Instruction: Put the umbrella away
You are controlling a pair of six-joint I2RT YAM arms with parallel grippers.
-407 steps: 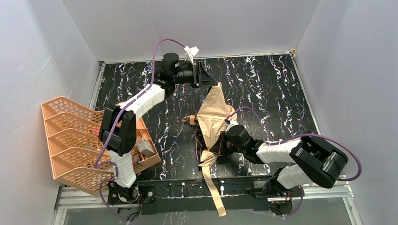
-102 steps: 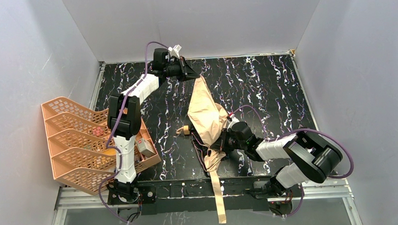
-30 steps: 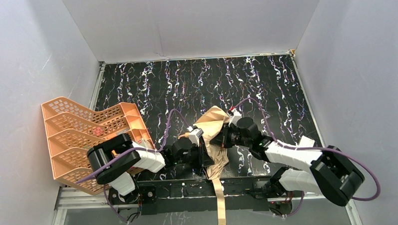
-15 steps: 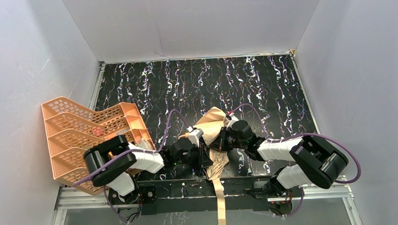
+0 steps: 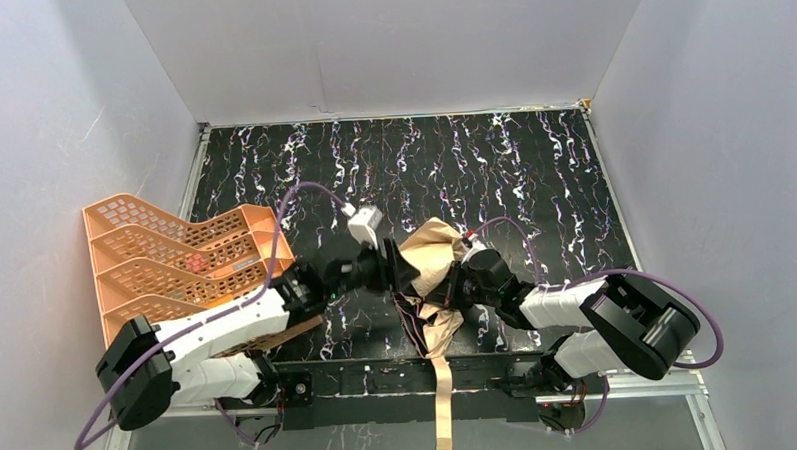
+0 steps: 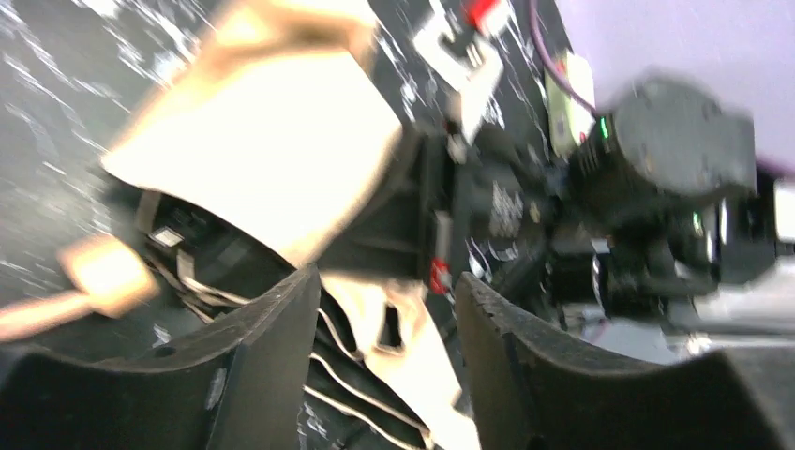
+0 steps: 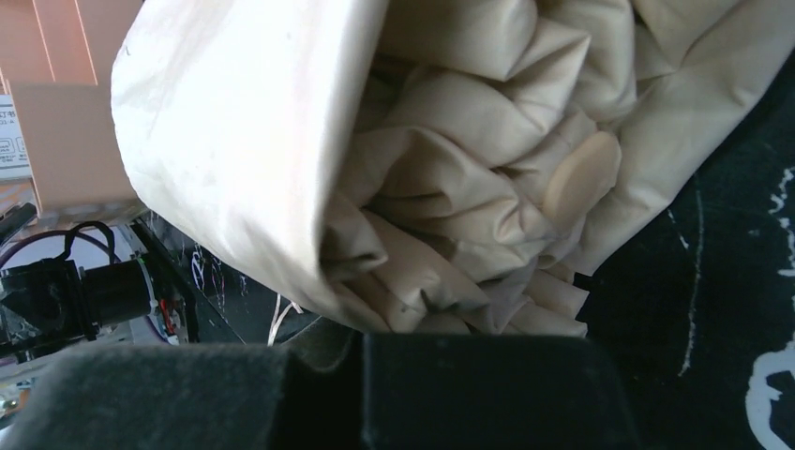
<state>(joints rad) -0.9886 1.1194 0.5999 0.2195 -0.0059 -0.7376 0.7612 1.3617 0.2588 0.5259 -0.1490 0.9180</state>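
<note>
The umbrella (image 5: 431, 259) lies collapsed and crumpled at the front middle of the table, tan outside with black ribs showing. Its tan strap (image 5: 441, 404) hangs over the front edge. My right gripper (image 5: 455, 283) is at its right side, jaws together against the bunched tan canopy (image 7: 450, 169); it shows at the bottom of the right wrist view (image 7: 361, 342). My left gripper (image 5: 401, 272) is at the umbrella's left side. In the blurred left wrist view it (image 6: 384, 281) is open, with tan fabric and black ribs (image 6: 272, 159) in and beyond the gap.
An orange mesh tray rack (image 5: 156, 263) stands at the left edge, holding a few small items; the left forearm lies in front of it. Grey walls enclose the table on three sides. The right arm's purple cable loops at the front right.
The left gripper has moved from the back of the table toward the front, to the umbrella's left side. The right gripper stays at the umbrella.
</note>
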